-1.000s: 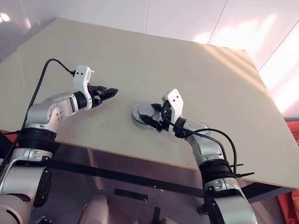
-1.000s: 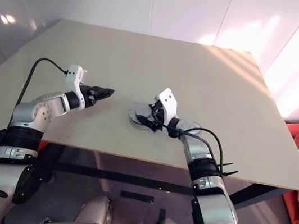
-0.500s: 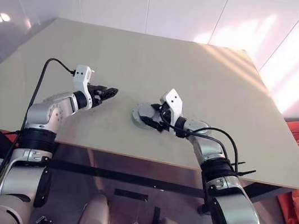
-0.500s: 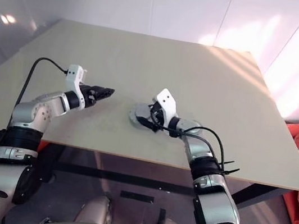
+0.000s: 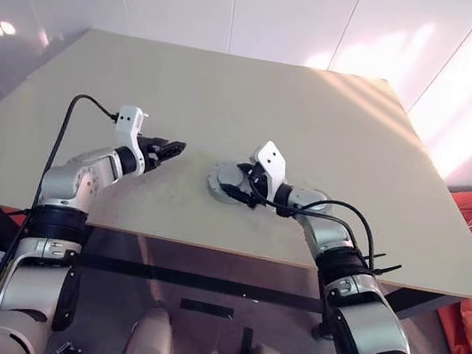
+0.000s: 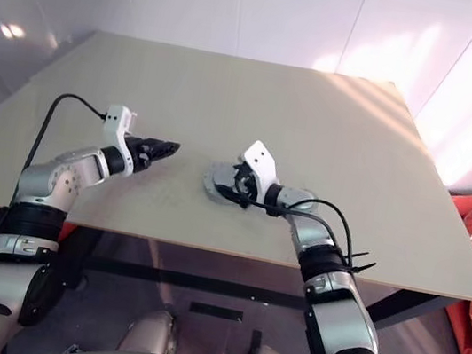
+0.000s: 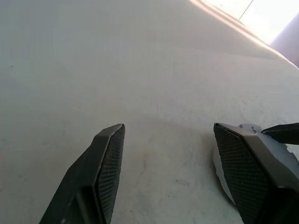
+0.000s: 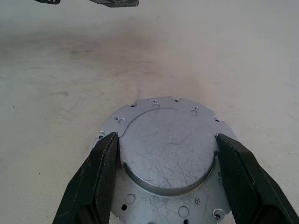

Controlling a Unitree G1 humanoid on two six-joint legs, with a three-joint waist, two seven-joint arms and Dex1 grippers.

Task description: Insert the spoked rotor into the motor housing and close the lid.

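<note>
- The housing (image 8: 164, 158) lies flat on the table (image 5: 313, 144), just below the middle of the left eye frame, plain grey face up (scratched, with small holes round its flange).
- The right gripper (image 8: 164, 182) straddles the raised round part, its fingers (image 8: 100, 182) spread either side; contact cannot be told.
- The left gripper (image 7: 168, 172) hovers left of centre, near the housing but apart from it, fingers spread and empty.

Right claw (image 8: 166, 179) now rolled flatter over the lid (image 8: 166, 147), white wrist block lower.
</note>
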